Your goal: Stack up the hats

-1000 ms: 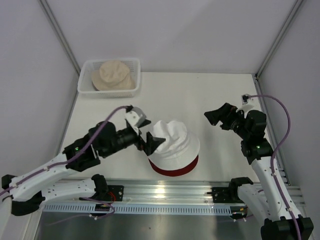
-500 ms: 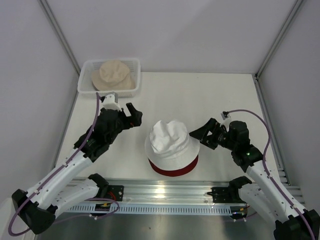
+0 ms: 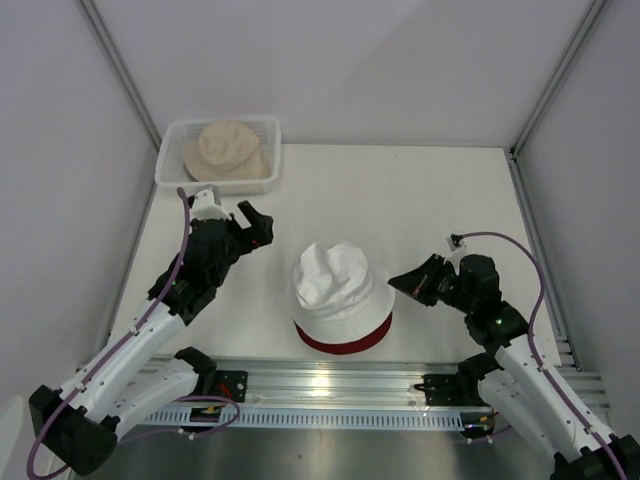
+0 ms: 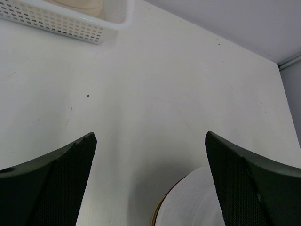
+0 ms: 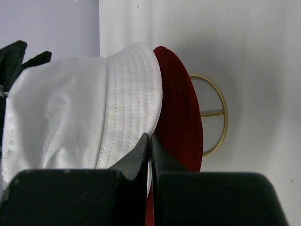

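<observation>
**White bucket hat stacked on a dark red one, arms on either side**

A white bucket hat (image 3: 338,288) sits crown-up on a dark red hat (image 3: 345,340) at the near middle of the white table (image 3: 420,190). Only the rim of the red brim shows beneath it. In the right wrist view, a gold wire frame (image 5: 212,113) shows past the red brim. A cream-beige hat (image 3: 228,150) lies in a white mesh basket (image 3: 168,172) at the far left corner, well apart from the stack.

The right gripper (image 3: 393,279) points at the right edge of the white brim. Its jaws are closed to a sliver, and whether they pinch any fabric cannot be told. The left gripper (image 3: 256,220) hovers between basket and stack, its jaws spread wide and holding nothing.
</observation>
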You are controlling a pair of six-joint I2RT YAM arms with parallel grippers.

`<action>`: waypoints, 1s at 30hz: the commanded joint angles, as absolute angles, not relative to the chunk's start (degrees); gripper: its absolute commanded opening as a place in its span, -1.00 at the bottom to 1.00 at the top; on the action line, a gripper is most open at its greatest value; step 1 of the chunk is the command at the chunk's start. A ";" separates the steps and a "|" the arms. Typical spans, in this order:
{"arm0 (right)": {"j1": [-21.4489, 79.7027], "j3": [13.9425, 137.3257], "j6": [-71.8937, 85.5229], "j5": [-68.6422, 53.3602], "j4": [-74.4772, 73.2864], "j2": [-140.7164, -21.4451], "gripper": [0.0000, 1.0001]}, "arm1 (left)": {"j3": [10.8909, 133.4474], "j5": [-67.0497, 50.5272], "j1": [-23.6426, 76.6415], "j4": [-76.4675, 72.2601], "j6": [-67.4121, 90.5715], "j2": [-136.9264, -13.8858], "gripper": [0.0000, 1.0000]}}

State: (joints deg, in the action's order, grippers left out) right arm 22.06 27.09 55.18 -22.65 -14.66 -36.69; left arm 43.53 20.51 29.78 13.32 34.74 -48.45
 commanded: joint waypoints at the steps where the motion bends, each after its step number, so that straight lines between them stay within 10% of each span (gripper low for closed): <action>1: 23.11 24.27 50.91 -19.26 -12.49 -33.58 -1.00 | 42.02 23.81 28.92 8.79 36.56 -48.60 0.99; 14: 24.35 16.08 32.97 -15.29 -2.38 -20.04 -1.00 | 38.76 24.52 23.91 -4.29 32.96 -53.35 0.99; 16: 24.43 16.00 30.86 -14.68 -2.20 -21.52 -0.59 | 38.85 23.56 22.86 -6.41 31.04 -54.14 0.99; 18: 24.43 17.92 29.28 -9.95 -5.00 -22.93 0.43 | 41.20 22.68 21.28 -7.03 30.06 -56.07 0.99; 20: 24.17 21.16 29.35 -0.42 -11.12 -25.82 0.96 | 43.32 20.76 19.18 -5.90 27.96 -59.56 0.99; 30: 8.90 43.94 28.04 0.63 -8.81 -45.58 0.99 | 69.07 16.00 9.85 5.35 25.32 -83.28 0.99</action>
